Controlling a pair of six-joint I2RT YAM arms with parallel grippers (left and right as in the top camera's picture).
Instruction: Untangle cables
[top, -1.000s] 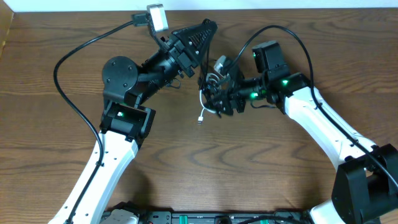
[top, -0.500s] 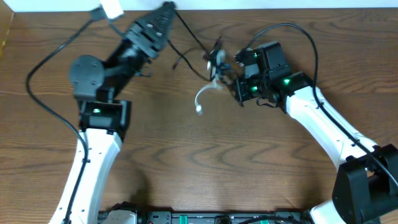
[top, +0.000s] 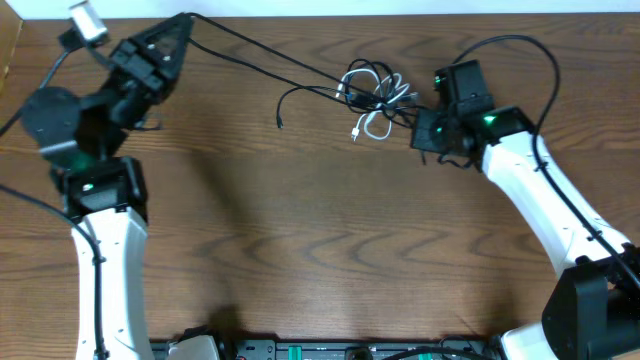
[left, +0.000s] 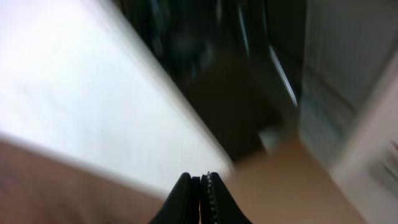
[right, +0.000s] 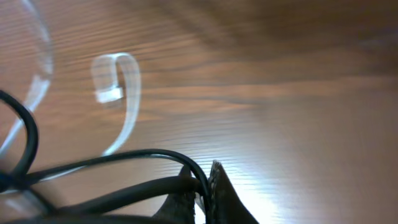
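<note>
– Cords! Where are they, robot?
– Closest to me is the brown table (top: 320, 240). Past that, at about two o'clock, my right gripper (right: 204, 177) is squeezed shut on a curved black cord (right: 124, 158). The cord goes right in between my fingers.
– And the messy bunch?
– The cables (top: 376, 88) are in a knotty heap at one o'clock, just beside that right gripper. A white cord (top: 368, 126) loops out of the near side of the heap. A thin black end (top: 281, 121) sticks out loose near twelve o'clock.
– What about your other hand?
– My left gripper (top: 186, 20) is far off at ten o'clock, by the back edge of the table. Its fingers are pressed tight together. A long black cord (top: 262, 54) runs straight from its tip to the heap, so I am pinching that one.
</note>
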